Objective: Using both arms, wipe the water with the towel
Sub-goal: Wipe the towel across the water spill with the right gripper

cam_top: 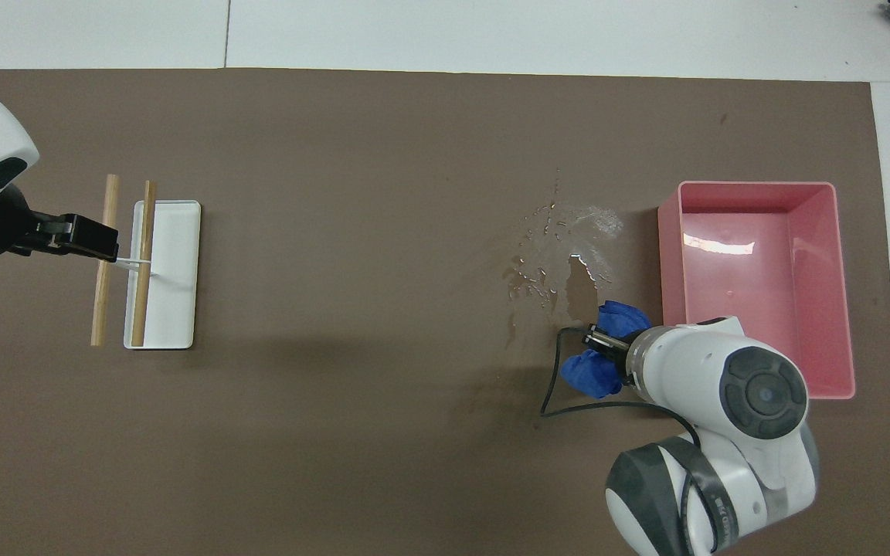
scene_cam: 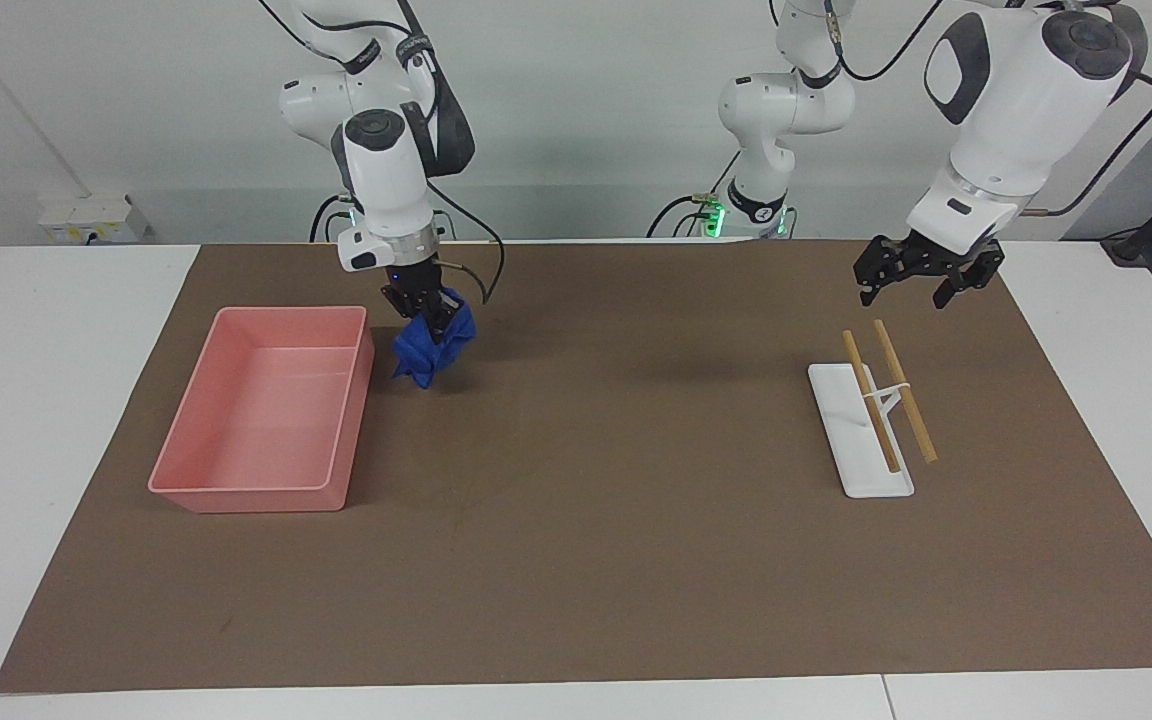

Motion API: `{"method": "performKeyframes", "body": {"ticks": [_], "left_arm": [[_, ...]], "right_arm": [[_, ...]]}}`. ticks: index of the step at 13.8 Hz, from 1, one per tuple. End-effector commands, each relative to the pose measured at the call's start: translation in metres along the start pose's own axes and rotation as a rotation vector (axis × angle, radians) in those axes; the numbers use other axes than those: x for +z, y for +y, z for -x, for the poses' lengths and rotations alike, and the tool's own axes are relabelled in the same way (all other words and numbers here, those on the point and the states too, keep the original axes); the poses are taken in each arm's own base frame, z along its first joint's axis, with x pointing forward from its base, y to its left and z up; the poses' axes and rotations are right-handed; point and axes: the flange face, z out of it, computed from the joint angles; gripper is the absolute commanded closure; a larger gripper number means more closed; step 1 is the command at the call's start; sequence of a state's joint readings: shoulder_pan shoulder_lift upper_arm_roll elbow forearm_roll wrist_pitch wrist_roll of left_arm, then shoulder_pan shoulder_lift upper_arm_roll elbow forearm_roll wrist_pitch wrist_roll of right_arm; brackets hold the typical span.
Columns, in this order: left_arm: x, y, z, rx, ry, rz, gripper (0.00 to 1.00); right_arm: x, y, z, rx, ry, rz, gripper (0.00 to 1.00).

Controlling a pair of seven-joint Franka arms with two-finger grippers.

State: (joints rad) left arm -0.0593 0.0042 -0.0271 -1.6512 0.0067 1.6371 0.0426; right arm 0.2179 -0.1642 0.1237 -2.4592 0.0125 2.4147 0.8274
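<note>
My right gripper [scene_cam: 428,305] is shut on the deep-blue towel [scene_cam: 433,350], which hangs bunched from its fingers low over the brown mat, beside the pink tray [scene_cam: 236,490]. In the overhead view the right gripper [cam_top: 607,342] and the towel [cam_top: 596,372] are over the edge of the water [cam_top: 561,255], a patch of shiny drops on the mat next to the tray [cam_top: 845,309]. I cannot tell whether the towel touches the mat. My left gripper [scene_cam: 921,282] is open and empty, raised over the mat by the white stand; it also shows in the overhead view [cam_top: 86,236].
A white stand [scene_cam: 861,450] with two wooden sticks [scene_cam: 904,392] across it lies toward the left arm's end of the table; it also shows in the overhead view [cam_top: 178,270]. The brown mat [scene_cam: 586,560] covers most of the white table.
</note>
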Motion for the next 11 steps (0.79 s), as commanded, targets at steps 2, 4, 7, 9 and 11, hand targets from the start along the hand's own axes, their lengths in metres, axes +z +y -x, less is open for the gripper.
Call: {"method": "performKeyframes", "body": {"ticks": [2, 4, 7, 9, 11], "left_arm": [[-0.004, -0.004, 0.010, -0.003, -0.010, 0.018, 0.00], [-0.009, -0.006, 0.010, -0.009, -0.005, 0.022, 0.00], [-0.020, -0.011, 0.018, -0.014, -0.040, 0.022, 0.00], [-0.020, -0.007, 0.017, -0.007, -0.036, 0.021, 0.00], [-0.021, -0.006, 0.019, -0.008, -0.036, 0.020, 0.00]], "right_arm": [[0.032, 0.022, 0.000, -0.023, 0.013, 0.006, 1.00], [0.045, 0.028, -0.005, -0.008, -0.001, 0.018, 1.00], [0.068, 0.024, -0.007, 0.008, 0.004, -0.005, 1.00], [0.079, 0.022, -0.009, 0.013, 0.011, -0.020, 1.00], [0.092, 0.019, -0.015, 0.020, 0.034, -0.052, 1.00]]}}
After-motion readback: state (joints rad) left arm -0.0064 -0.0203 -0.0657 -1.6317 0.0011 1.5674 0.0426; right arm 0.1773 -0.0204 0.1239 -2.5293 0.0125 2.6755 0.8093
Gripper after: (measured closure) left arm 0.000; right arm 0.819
